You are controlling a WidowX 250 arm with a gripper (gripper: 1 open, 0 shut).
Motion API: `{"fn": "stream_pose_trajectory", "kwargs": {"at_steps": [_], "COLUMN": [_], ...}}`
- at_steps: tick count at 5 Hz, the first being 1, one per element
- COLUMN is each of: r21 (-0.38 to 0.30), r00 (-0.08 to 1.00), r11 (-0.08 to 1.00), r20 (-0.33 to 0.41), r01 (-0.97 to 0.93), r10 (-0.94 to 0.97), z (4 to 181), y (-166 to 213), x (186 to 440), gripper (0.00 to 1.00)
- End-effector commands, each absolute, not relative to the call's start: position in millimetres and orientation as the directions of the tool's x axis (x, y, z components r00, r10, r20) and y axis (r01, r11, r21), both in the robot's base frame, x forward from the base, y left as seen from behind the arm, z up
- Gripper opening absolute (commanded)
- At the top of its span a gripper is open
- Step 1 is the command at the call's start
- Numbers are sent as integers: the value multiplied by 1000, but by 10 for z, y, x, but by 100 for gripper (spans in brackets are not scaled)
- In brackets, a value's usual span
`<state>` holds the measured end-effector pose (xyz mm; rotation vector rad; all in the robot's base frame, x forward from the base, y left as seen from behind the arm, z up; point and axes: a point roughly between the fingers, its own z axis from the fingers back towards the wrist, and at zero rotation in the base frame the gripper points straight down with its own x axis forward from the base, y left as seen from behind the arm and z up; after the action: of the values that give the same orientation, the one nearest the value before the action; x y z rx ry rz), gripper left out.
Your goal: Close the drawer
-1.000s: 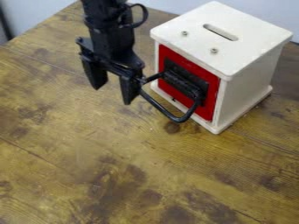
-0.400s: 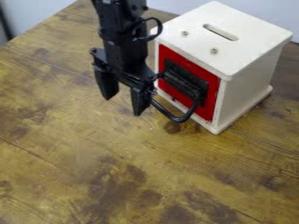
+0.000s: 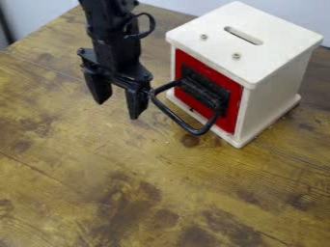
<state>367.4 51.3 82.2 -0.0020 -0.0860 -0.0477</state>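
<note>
From my camera I see the drawer right of center in the upper half of the frame, its red front sitting in the opening of the cream-white box. A black panel covers the middle of that front, and the big black loop handle sticks out toward the lower left, over the table.

My black arm comes in from the top edge, left of the box. Its hand hangs at upper left of center, fingertips pointing down, just to the left of the handle. The fingers are wide, with wood grain showing between them and nothing held. I see a slim strip of table between the hand and the loop.

The box stands upright at upper right, with a slot and two metal screws on its top. Below it and to the left, I get brown wood with dark knots. A pale strip of background shows along the top edge.
</note>
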Motion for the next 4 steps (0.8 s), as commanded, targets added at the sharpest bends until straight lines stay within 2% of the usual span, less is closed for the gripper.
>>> {"fn": "stream_pose_trajectory", "kwargs": {"at_steps": [1,2,4], "r21": [9,5,9], "r00": [987,990,988], "r11": [1000,1000,999], "r20": [159,140,151], "r01": [-8,24,34], "r10": [6,-25,-35], "z": [951,960,989], "y": [631,612,582], "x": [3742,3718,3729], "gripper": [100,100,100]}}
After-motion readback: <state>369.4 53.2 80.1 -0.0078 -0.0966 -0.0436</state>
